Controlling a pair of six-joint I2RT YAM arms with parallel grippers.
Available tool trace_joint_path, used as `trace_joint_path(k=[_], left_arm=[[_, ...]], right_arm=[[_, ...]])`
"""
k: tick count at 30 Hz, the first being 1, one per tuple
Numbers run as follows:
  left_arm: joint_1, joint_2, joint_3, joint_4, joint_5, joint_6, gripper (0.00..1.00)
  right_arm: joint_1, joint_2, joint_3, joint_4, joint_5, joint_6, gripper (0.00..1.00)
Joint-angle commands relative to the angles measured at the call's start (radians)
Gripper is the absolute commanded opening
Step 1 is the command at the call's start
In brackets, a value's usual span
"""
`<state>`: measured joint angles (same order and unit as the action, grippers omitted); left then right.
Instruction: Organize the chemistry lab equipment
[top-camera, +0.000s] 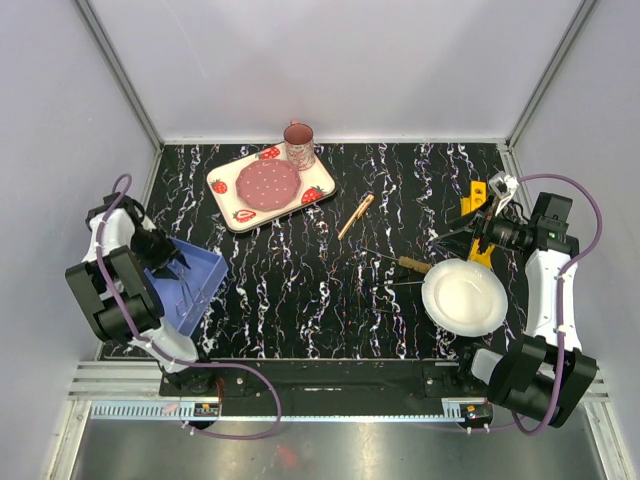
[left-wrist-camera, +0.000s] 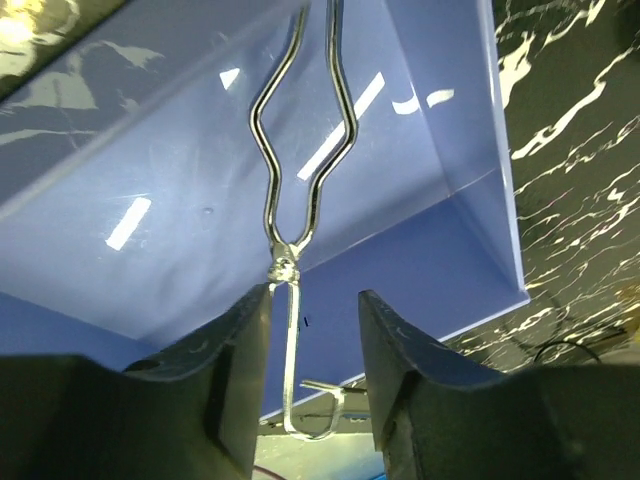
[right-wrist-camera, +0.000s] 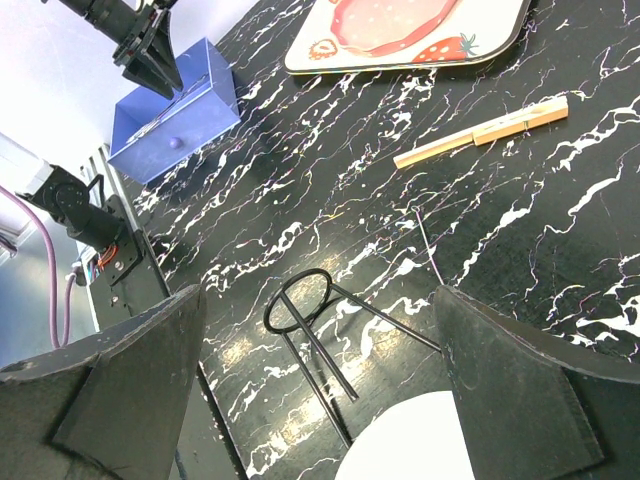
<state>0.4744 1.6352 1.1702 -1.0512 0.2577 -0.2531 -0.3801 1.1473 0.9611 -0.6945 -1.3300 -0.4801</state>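
Note:
A bent metal wire tong stands in the blue bin, its lower loop between the fingers of my left gripper. The jaws stand apart: the wire runs along the left finger and the right finger is clear of it. From above, the left gripper hangs over the bin. My right gripper is wide open above the table, with a black wire ring tool off to the left. A wooden peg lies farther out, and a wire brush with brown bristles lies by the plate.
A white plate sits at the right, close under my right gripper. The strawberry tray with a pink mug stands at the back. A yellow object lies by the right arm.

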Motion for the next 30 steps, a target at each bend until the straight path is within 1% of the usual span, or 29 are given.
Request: trace_joint_path(k=[1,2,3,5,6,8,10,11,14,16,21,26,30], left_arm=[[0.035,-0.067,0.054,0.052,-0.047,-0.021,0.45],[0.036,-0.099,0.057,0.06,-0.051,-0.026,0.48],[0.038,-0.118,0.06,0.075,-0.052,-0.028,0.52],[0.036,-0.177,0.065,0.088,-0.06,-0.023,0.55],[0.036,-0.199,0.065,0.101,-0.055,-0.02,0.58],[0.036,-0.271,0.065,0.115,-0.035,-0.005,0.62],[0.035,-0.325,0.04,0.149,0.001,0.003,0.78],[0.035,-0.384,0.028,0.166,0.023,0.008,0.99],[0.035,-0.492,-0.055,0.252,0.093,-0.001,0.99],[0.035,-0.559,-0.084,0.282,0.135,-0.018,0.99],[0.035,-0.647,-0.133,0.322,0.192,-0.034,0.99],[0.036,-0.75,-0.173,0.364,0.166,-0.044,0.99],[0.035,-0.795,-0.195,0.375,0.173,-0.061,0.99]], right_arm=[[0.001,-0.012,0.045,-0.013,-0.035,-0.023,1.0],[0.0,-0.012,0.045,-0.013,-0.035,-0.026,1.0],[0.001,-0.012,0.045,-0.013,-0.035,-0.025,1.0],[0.001,-0.012,0.044,-0.014,-0.034,-0.029,1.0],[0.001,-0.012,0.042,-0.013,-0.034,-0.029,1.0],[0.001,-0.015,0.039,-0.013,-0.034,-0.034,1.0],[0.001,-0.017,0.039,-0.013,-0.029,-0.038,1.0],[0.0,-0.02,0.038,-0.013,-0.029,-0.041,1.0],[0.001,-0.024,0.036,-0.013,-0.024,-0.048,1.0],[0.001,-0.027,0.033,-0.013,-0.031,-0.057,1.0],[0.0,-0.041,0.01,-0.01,-0.061,-0.077,1.0],[-0.002,-0.058,-0.004,-0.01,-0.054,-0.086,1.0],[-0.003,-0.08,0.025,-0.013,0.014,-0.063,1.0]])
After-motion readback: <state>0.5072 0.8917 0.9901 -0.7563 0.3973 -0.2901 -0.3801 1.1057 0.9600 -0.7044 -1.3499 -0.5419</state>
